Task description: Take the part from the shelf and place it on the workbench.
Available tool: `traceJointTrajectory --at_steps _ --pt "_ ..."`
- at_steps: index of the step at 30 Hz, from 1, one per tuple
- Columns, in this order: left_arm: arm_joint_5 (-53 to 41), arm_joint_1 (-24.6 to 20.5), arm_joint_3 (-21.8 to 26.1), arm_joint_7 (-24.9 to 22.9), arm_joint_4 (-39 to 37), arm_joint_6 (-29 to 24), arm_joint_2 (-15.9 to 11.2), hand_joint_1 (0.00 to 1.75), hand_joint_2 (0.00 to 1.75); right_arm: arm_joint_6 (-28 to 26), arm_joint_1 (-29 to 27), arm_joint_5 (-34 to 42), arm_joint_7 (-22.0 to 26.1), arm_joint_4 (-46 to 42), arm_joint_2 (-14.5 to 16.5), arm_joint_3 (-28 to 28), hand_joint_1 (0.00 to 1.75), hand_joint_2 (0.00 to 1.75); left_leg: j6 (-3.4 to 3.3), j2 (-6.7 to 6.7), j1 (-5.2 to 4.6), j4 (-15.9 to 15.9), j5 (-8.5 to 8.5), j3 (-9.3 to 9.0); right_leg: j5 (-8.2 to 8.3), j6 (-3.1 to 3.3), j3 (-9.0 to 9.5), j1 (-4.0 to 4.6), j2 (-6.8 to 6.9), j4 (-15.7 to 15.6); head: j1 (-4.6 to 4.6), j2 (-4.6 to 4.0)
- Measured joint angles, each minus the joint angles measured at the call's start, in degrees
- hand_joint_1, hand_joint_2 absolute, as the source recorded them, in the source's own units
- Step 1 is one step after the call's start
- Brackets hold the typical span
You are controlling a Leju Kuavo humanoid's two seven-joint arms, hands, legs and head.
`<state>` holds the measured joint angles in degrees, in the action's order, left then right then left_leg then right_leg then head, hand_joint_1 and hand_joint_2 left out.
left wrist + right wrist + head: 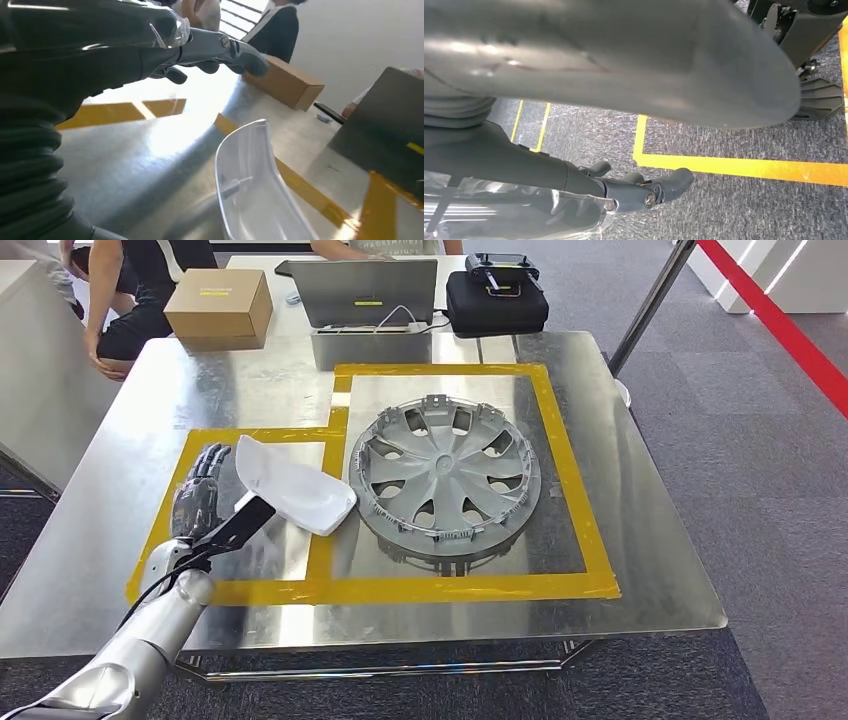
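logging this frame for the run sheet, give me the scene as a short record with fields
surface: metal workbench marked with yellow tape
white part: white curved part lying on the bench, over the tape between the two boxes
wheel cover: grey wheel cover inside the larger taped box
left hand: left hand open beside the white part, not gripping it
right hand: right hand hanging over carpet, empty, fingers apart
background: cardboard box, laptop

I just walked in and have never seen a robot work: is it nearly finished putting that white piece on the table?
Nearly. The curved white plastic part already lies on the shiny metal workbench, across the yellow tape, beside the grey wheel cover. The left hand is next to it with fingers spread, holding nothing. The right hand hangs over the floor. Left to do: probably only drawing the arm back.
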<state>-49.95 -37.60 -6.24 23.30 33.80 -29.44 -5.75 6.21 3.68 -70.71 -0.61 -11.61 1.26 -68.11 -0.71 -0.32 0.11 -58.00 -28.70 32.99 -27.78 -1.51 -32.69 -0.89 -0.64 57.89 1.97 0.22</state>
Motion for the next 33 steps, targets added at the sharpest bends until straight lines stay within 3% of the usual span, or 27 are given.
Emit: traceJointTrajectory --at_steps 6,10,15,20,28,33 --pt "14.21 5.38 6.68 4.43 10.84 9.89 1.46 0.0 0.0 0.0 -0.06 0.03 0.22 0.0 -0.03 -0.31 0.0 0.0 0.06 0.02 0.0 0.01 -0.05 0.09 -0.02 -0.01 -0.13 0.0 -0.06 0.0 0.02 0.0" --pt "27.43 10.57 9.34 7.12 20.49 20.26 2.34 0.0 0.0 -0.01 -0.13 0.16 0.22 0.0 -0.02 -0.73 0.0 0.0 0.1 0.02 0.0 0.03 -0.1 0.11 -0.12 -0.02 -0.17 0.0 -0.06 -0.01 0.02 0.0" --pt "42.39 16.12 9.84 12.02 31.16 32.37 3.88 0.0 0.0 -0.04 -0.18 0.26 0.38 0.0 0.03 -1.37 0.0 0.0 0.1 0.01 0.0 0.05 -0.16 0.13 -0.18 -0.01 -0.16 0.0 -0.05 -0.01 0.02 0.0" --pt "54.36 21.15 8.05 13.79 42.51 42.28 5.02 0.0 0.0 0.15 -0.15 -0.36 0.67 0.0 -0.03 -1.4 0.0 0.0 0.09 -0.01 -0.04 0.03 -0.2 0.12 -0.18 -0.02 -0.15 -0.02 -0.04 -0.04 0.02 0.0" --pt "57.92 25.15 2.58 13.6 53.74 45.15 5.09 0.0 0.0 0.37 0.09 -0.76 0.33 0.0 -0.08 -1.4 0.0 0.0 -0.23 -0.06 -0.45 -0.06 -0.38 0.06 -0.15 -0.23 -0.07 -0.37 -0.03 -0.09 0.03 0.0" --pt "57.9 25.71 0.43 13.38 55.52 45.29 5.19 0.0 0.0 0.29 0.13 -0.82 0.07 0.0 -0.14 -1.4 0.0 0.0 -1.29 0.08 -0.64 0.38 0.1 -0.25 -0.14 -1.13 0.09 -0.7 -0.05 -0.14 0.03 0.0"
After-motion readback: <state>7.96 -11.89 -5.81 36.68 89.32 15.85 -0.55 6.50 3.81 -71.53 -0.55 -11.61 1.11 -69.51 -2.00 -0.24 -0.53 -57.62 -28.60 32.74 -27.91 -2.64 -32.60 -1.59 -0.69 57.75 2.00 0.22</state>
